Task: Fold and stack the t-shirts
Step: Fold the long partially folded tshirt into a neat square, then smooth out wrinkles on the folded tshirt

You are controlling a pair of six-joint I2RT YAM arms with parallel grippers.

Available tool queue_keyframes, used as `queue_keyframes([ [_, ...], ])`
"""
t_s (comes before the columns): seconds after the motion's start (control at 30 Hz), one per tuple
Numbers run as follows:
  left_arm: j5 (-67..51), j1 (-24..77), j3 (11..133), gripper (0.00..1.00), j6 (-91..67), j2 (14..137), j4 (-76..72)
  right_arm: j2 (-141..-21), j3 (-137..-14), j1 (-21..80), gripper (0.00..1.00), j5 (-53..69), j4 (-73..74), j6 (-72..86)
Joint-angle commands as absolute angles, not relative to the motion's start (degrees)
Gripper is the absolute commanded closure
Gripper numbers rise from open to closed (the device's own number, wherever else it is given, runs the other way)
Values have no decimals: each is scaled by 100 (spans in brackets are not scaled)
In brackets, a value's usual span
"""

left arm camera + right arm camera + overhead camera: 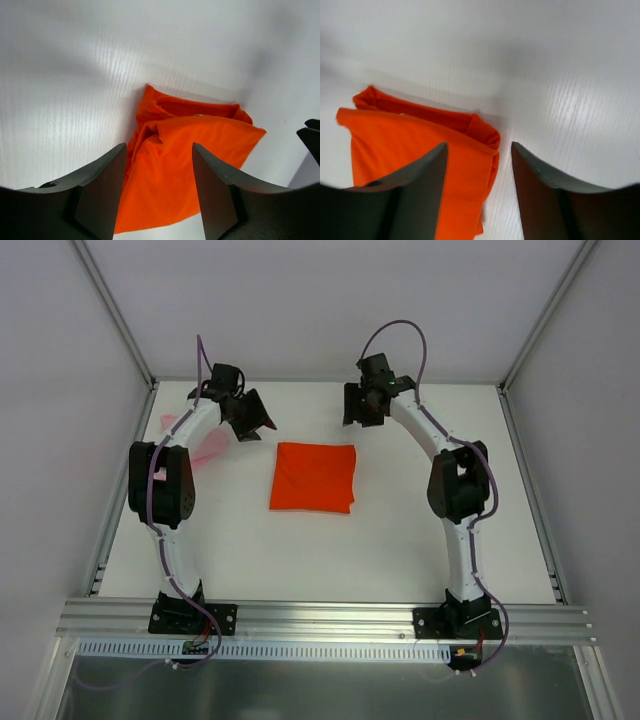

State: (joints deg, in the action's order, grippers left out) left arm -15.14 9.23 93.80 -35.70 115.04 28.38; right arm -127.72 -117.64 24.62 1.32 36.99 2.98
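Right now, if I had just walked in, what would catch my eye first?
The orange tee, folded into a neat square, lies in the middle of the white table. The left gripper and right gripper hang open and empty near its two far corners. A pink tee peeks out at the far left, partly hidden by the left arm.

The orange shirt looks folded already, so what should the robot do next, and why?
Probably lower both open tools to the orange t-shirt's far corners and grip it. The orange t-shirt already lies folded mid-table, while the pink one lies apart, half hidden by the left arm, not yet stacked.
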Motion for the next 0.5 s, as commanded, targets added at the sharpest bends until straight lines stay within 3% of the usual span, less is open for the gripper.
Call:
queue_keyframes([
  [0.0, -2564, 870, 9677, 45, -3182, 11144, 3067, -11866, -11788, 2215, 43, 1200, 3927, 421],
  [0.03, -2819, 870, 9616, 45, -3182, 11162, 3102, -11630, -11630, 2180, 59, 1413, 3929, 578],
  [0.1, -3575, 870, 9458, 47, -3260, 11206, 2980, -11374, -11000, 2180, 72, 2000, 3693, 676],
  [0.13, -3751, 870, 9231, 48, -3400, 11215, 2727, -11138, -10778, 2180, 84, 2160, 3561, 912],
  [0.2, -4183, 870, 9001, 50, -3576, 11233, 2427, -11013, -10382, 2180, 90, 2679, 3148, 1168],
  [0.23, -4236, 905, 8835, 50, -3655, 11224, 2234, -11013, -10110, 2180, 99, 2863, 3051, 1430],
  [0.47, -4702, 914, 8561, 52, -3876, 11443, 1732, -11004, -9141, 2303, 99, 3200, 1978, 2030],
])
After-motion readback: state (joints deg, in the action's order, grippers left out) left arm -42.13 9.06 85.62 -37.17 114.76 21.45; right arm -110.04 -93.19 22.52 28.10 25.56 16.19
